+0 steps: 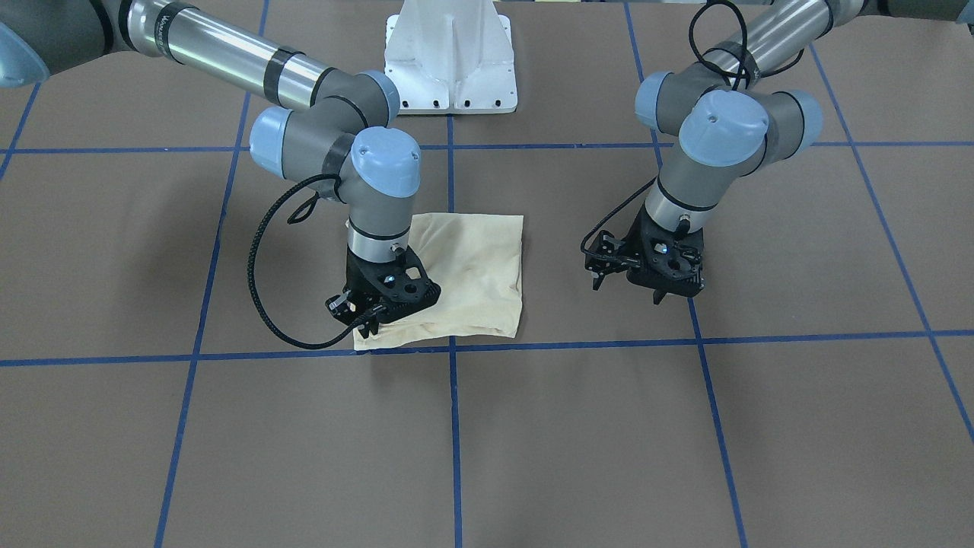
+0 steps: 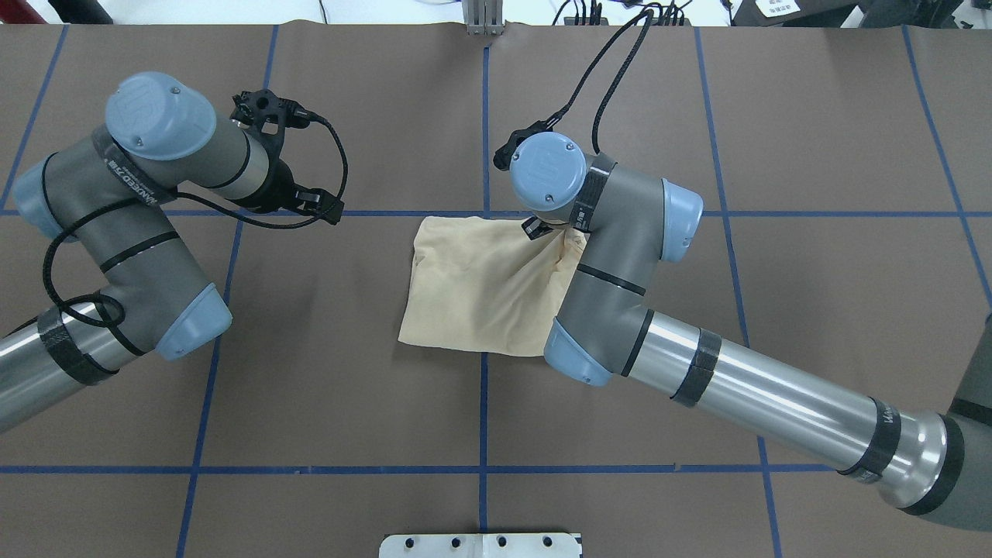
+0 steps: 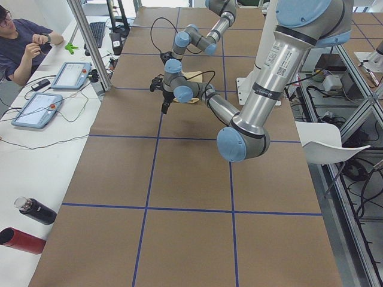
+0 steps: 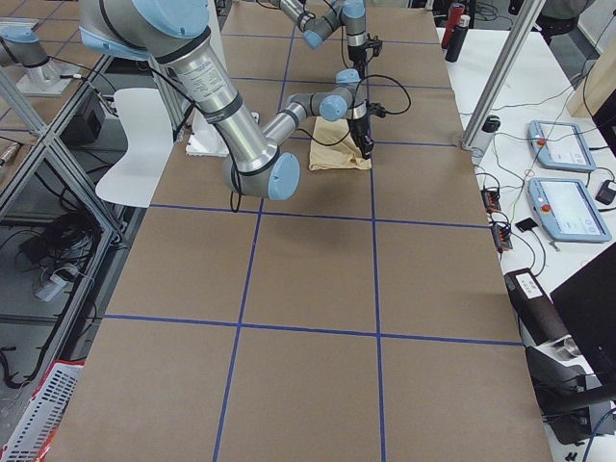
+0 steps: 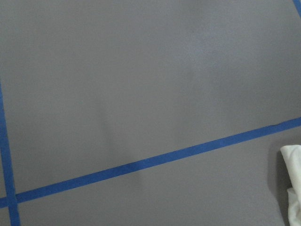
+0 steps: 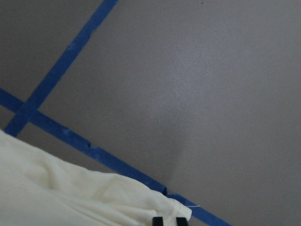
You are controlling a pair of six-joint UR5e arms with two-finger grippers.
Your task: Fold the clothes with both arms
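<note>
The pale cream-yellow T-shirt point(image 1: 475, 274) lies folded into a small rectangle at the table's middle, also seen from overhead point(image 2: 480, 287). No print shows. My right gripper point(image 1: 367, 327) is low at the shirt's corner on the operators' side. In the right wrist view its fingertips point(image 6: 159, 220) stand close together at that corner point(image 6: 178, 211), and creases in the cloth run toward it. My left gripper point(image 1: 628, 293) is open and empty, hovering over bare table beside the shirt. The left wrist view shows only the shirt's edge point(image 5: 292, 179).
Brown table cover with blue tape grid lines point(image 1: 453, 426). The white pedestal base point(image 1: 449, 61) stands behind the shirt. A side table holds tablets point(image 3: 36, 110) and bottles point(image 3: 27, 227), and an operator point(image 3: 21, 42) sits there.
</note>
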